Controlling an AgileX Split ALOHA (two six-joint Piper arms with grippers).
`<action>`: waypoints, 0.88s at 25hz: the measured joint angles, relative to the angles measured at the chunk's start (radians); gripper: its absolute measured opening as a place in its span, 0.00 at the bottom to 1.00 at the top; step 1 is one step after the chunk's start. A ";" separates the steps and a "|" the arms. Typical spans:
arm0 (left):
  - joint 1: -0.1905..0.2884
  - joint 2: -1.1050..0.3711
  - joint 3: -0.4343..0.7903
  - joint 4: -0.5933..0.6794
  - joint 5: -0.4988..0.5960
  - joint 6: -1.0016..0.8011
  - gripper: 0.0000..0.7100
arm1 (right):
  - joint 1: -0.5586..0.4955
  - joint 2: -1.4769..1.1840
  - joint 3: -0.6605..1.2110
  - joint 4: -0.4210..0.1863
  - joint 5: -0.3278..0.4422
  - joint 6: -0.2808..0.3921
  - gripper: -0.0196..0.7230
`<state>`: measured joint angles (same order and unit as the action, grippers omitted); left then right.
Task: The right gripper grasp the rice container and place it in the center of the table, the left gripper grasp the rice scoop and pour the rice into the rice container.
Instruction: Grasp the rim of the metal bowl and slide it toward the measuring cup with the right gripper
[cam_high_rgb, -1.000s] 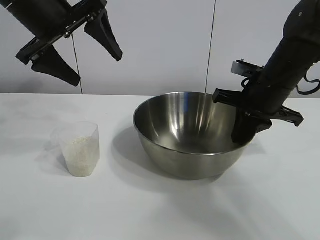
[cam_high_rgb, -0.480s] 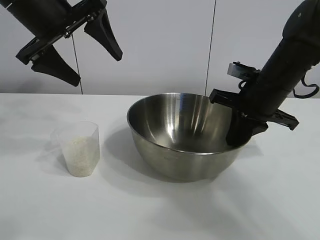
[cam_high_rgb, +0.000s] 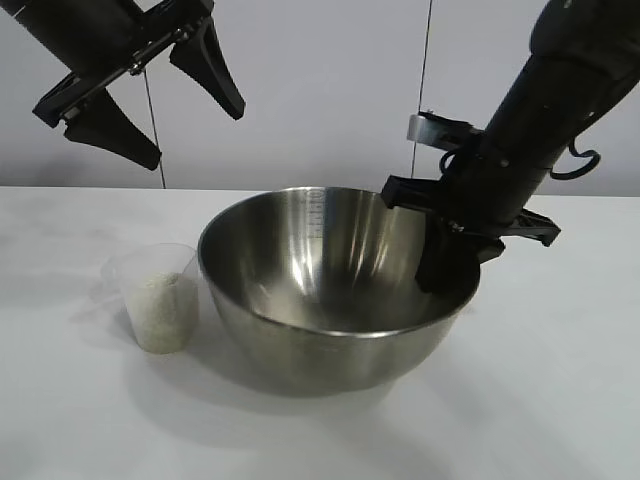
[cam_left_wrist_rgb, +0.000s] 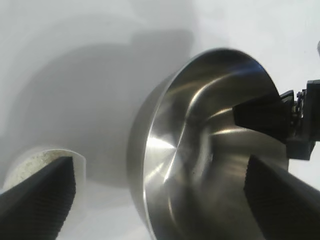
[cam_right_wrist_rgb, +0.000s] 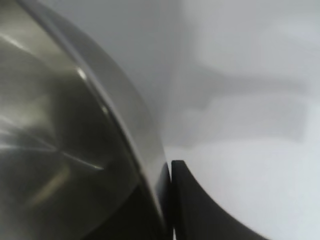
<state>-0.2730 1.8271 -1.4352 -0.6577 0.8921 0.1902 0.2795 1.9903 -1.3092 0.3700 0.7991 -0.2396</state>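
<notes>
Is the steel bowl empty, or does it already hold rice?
Empty: the rice container shows only bare steel inside, and the rice sits in the rice scoop.

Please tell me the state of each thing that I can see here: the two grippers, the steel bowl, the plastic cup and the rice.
right gripper: shut on the bowl's rim.
left gripper: open, empty, raised above the cup.
rice container: upright, gripped at its rim, no rice visible inside.
rice scoop: upright on the table, beside the bowl.
rice: inside the scoop.

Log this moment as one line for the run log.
right tool: shut on bowl rim, dragging it toward cup | left tool: open, above cup | rice: in cup
</notes>
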 joint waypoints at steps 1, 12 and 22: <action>0.000 0.000 0.000 0.000 0.000 0.000 0.93 | 0.013 0.000 0.000 -0.024 -0.007 0.024 0.04; 0.000 0.000 0.000 0.000 -0.002 0.000 0.93 | 0.021 0.015 0.000 -0.103 -0.024 0.089 0.04; 0.000 0.000 0.000 -0.001 -0.002 0.000 0.93 | 0.021 0.016 0.000 -0.091 -0.035 0.105 0.48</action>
<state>-0.2730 1.8271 -1.4352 -0.6585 0.8903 0.1902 0.3004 2.0065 -1.3092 0.2790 0.7643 -0.1346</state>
